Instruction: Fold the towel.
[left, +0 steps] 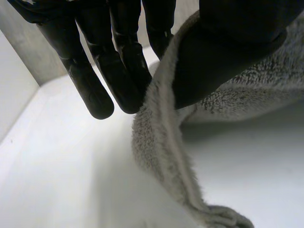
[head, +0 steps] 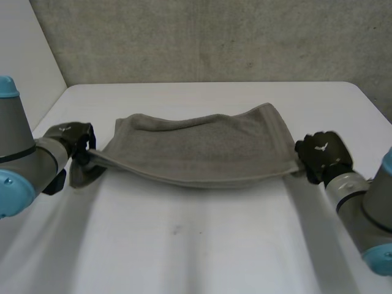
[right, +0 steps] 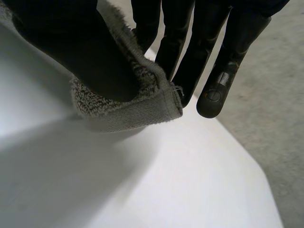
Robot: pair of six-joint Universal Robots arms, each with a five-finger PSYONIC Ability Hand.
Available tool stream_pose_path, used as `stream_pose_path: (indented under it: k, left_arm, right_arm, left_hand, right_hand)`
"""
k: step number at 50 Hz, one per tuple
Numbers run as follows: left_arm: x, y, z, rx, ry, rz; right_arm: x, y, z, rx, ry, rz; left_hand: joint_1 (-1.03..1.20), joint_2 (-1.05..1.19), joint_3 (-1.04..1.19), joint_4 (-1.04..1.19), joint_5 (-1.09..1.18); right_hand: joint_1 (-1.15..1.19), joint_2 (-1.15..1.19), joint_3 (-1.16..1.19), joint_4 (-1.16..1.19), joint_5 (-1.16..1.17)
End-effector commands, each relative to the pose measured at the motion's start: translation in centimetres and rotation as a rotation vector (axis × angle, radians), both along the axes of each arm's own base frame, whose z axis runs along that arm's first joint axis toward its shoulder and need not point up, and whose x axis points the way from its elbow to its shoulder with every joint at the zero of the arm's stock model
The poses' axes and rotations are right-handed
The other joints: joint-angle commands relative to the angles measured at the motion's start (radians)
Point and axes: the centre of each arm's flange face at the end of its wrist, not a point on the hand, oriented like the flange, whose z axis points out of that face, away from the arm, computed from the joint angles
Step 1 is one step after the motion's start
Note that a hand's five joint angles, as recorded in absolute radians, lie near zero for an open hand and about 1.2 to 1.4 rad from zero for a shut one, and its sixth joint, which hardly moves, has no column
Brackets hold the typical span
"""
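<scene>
A grey towel (head: 202, 147) hangs stretched between my two hands above the white table, its far part resting on the tabletop. My left hand (head: 73, 142) pinches the towel's near left corner; its thumb (left: 228, 52) presses the towel edge (left: 161, 142) against the fingers (left: 118, 61). My right hand (head: 321, 156) pinches the near right corner; there the thumb (right: 80, 52) clamps the towel corner (right: 137, 102) against the fingers (right: 190, 52). The near edge sags slightly between the hands.
The white table (head: 202, 245) spreads out in front of the towel. A grey wall (head: 214, 37) stands behind the table's far edge. A white wall panel (head: 24, 55) rises at the left.
</scene>
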Motion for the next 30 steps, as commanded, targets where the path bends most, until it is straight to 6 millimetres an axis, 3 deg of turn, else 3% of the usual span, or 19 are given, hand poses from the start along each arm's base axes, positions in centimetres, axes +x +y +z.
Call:
stream_pose_path:
  k: [1,3,5,6,7,8,9,10,11,12,13,14,16,18,23,25,27,28,30]
  left_arm:
    - [0.7,3.5,0.6,0.089,-0.030,-0.014]
    - [0.8,4.2,1.2,0.086,-0.039,-0.021]
    - [1.0,5.3,3.5,0.039,-0.068,-0.038]
    - [1.0,5.3,3.5,0.039,-0.068,-0.038]
    - [1.2,5.8,5.2,-0.001,-0.082,-0.044]
    - [1.2,5.8,5.2,-0.001,-0.082,-0.044]
    - [1.5,6.3,7.1,-0.047,-0.094,-0.049]
    - [1.6,6.9,9.2,-0.099,-0.096,-0.049]
    - [1.6,6.9,9.2,-0.100,-0.096,-0.049]
    - [1.7,7.4,11.2,-0.146,-0.090,-0.048]
    - [1.9,7.7,12.8,-0.187,-0.082,-0.044]
    - [1.9,7.7,12.8,-0.187,-0.082,-0.044]
    - [1.9,8.0,14.2,-0.222,-0.075,-0.043]
    - [1.8,8.3,15.5,-0.252,-0.069,-0.047]
    - [1.7,8.0,15.1,-0.224,-0.081,-0.056]
    - [1.6,7.6,14.2,-0.189,-0.088,-0.061]
    - [1.5,6.7,12.8,-0.141,-0.097,-0.062]
    - [1.3,6.0,11.4,-0.092,-0.106,-0.065]
    - [1.1,5.3,10.1,-0.047,-0.114,-0.070]
  right_arm:
    - [-0.9,-0.1,6.0,-0.011,-0.093,0.008]
    - [-1.7,0.0,9.0,0.032,-0.093,0.008]
    - [-2.1,0.0,10.7,0.047,-0.090,0.005]
    - [-2.1,0.0,10.7,0.047,-0.090,0.005]
    - [-2.3,0.1,12.8,0.041,-0.093,0.007]
    - [-2.5,0.3,15.2,0.022,-0.097,0.007]
    - [-2.5,0.3,15.2,0.021,-0.097,0.007]
    - [-2.6,0.7,17.5,-0.007,-0.096,0.010]
    - [-2.7,1.2,19.9,-0.045,-0.088,0.011]
    - [-2.7,1.2,19.9,-0.045,-0.088,0.011]
    - [-2.7,1.6,21.8,-0.076,-0.072,0.015]
    - [-2.7,1.6,21.8,-0.076,-0.072,0.015]
    - [-2.8,2.5,24.4,-0.115,-0.035,0.023]
    - [-2.8,3.0,25.1,-0.120,-0.014,0.027]
    - [-2.5,2.9,23.7,-0.034,0.049,0.046]
    - [-2.4,2.3,22.4,0.014,0.069,0.052]
    - [-2.2,0.9,19.4,0.111,0.108,0.052]
    - [-2.2,0.9,19.3,0.112,0.108,0.052]
    - [-1.3,0.0,16.1,0.210,0.139,0.084]
  left_hand:
    - [0.205,0.178,0.179,0.179,0.187]
    - [0.205,0.178,0.179,0.179,0.187]
    - [0.205,0.178,0.179,0.179,0.187]
    - [0.205,0.178,0.179,0.179,0.187]
    - [0.205,0.178,0.179,0.179,0.187]
    - [0.205,0.178,0.179,0.179,0.187]
    - [0.205,0.178,0.179,0.179,0.187]
    - [0.205,0.178,0.179,0.179,0.187]
    - [0.205,0.178,0.179,0.179,0.187]
    - [0.205,0.178,0.179,0.179,0.187]
    - [0.205,0.178,0.179,0.179,0.187]
    - [0.205,0.178,0.179,0.179,0.187]
    - [0.205,0.178,0.179,0.179,0.187]
    - [0.205,0.178,0.179,0.179,0.187]
    - [0.205,0.178,0.179,0.179,0.187]
    - [0.205,0.178,0.179,0.179,0.187]
    - [0.205,0.178,0.179,0.179,0.187]
    - [0.205,0.178,0.179,0.179,0.187]
    - [0.205,0.178,0.179,0.179,0.187]
  right_hand:
    - [0.022,0.199,0.197,0.195,0.200]
    - [0.022,0.199,0.197,0.195,0.200]
    - [0.022,0.199,0.197,0.195,0.200]
    - [0.022,0.199,0.197,0.195,0.200]
    - [0.022,0.199,0.197,0.195,0.200]
    - [0.022,0.199,0.197,0.195,0.200]
    - [0.022,0.199,0.197,0.195,0.200]
    - [0.022,0.199,0.197,0.195,0.200]
    - [0.022,0.199,0.197,0.195,0.200]
    - [0.022,0.199,0.197,0.195,0.200]
    - [0.022,0.199,0.197,0.195,0.200]
    - [0.022,0.199,0.197,0.195,0.200]
    - [0.022,0.199,0.197,0.195,0.200]
    - [0.022,0.199,0.197,0.195,0.200]
    - [0.022,0.199,0.197,0.195,0.200]
    - [0.022,0.199,0.197,0.195,0.200]
    - [0.022,0.199,0.197,0.195,0.200]
    - [0.022,0.199,0.197,0.195,0.200]
    - [0.022,0.199,0.197,0.195,0.200]
